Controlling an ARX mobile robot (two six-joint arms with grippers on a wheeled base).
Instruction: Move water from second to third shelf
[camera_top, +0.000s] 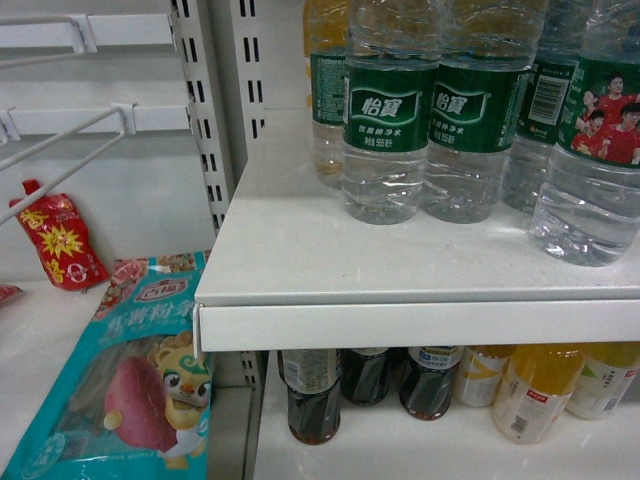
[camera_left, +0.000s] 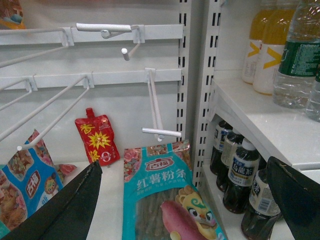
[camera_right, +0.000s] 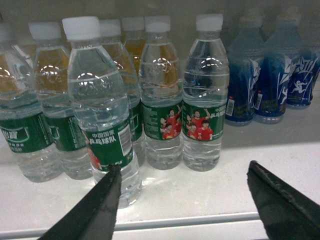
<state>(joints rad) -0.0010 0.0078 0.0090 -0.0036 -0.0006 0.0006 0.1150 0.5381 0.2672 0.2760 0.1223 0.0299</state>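
- The right gripper (camera_right: 182, 200) was spread wide and held nothing; its two dark fingers framed the bottom of the right wrist view, level with the front lip of the white shelf (camera_right: 200, 205).
- The clear ribbed plastic water bottles with green wrap labels (camera_right: 202, 95) stood upright straight ahead of that gripper, long axes vertical, white caps up. The one nearest, a front bottle (camera_right: 100, 110), stood just behind the left finger's tip, left of the gap's centre; two more showing red-shirted figures sat further back, more nearly in line with the gap.
- The right arm was plainly the nearer. The left gripper (camera_left: 185, 200), also wide apart and empty, faced the neighbouring bay, with the water shelf up and to its right.
- Count in the right wrist view: about five green-labelled water bottles could be told apart, though bottles behind made that uncertain; roughly three blue-labelled bottles (camera_right: 272, 75) to the right; some amber drink bottles (camera_right: 52, 75) behind, number unclear.
- In the head view, five water bottles showed on the upper shelf, with dark and orange drinks on the shelf beneath.
- My judgement: the reach would need either a small leftward shift for the front bottle or a straight advance for the pair behind.
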